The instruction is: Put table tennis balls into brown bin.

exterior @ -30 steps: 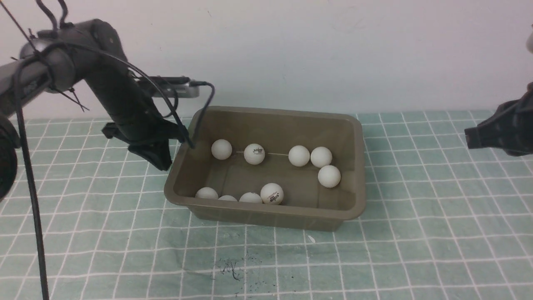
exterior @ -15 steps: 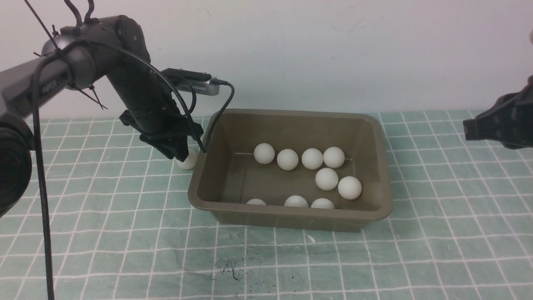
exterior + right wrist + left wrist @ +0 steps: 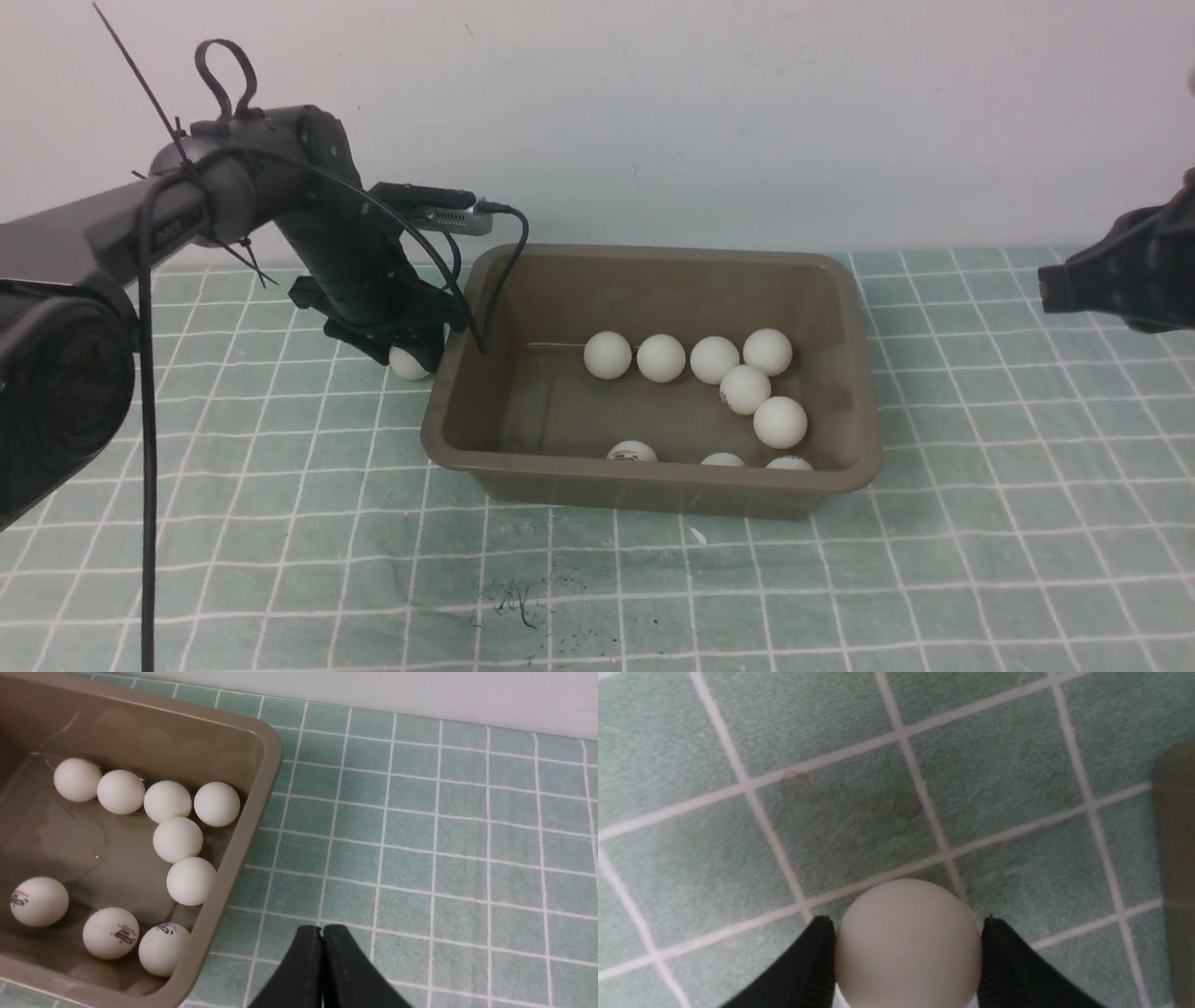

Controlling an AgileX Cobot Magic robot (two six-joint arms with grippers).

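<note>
The brown bin stands mid-table with several table tennis balls loose on its floor; the right wrist view shows the same balls in the bin. One more ball lies on the cloth just outside the bin's left wall. My left gripper is down over it. In the left wrist view this ball fills the gap and both black fingers press its sides. My right gripper hovers shut and holds nothing, to the right of the bin.
A green cloth with a white grid covers the table up to a white wall. The left arm's black cable hangs over the bin's left rim. A strip of the bin shows at the left wrist view's edge.
The bin slid to the right and its balls rolled into new places. My left gripper came down beside the bin's left wall and closed round the ball there. The right arm stayed put.
</note>
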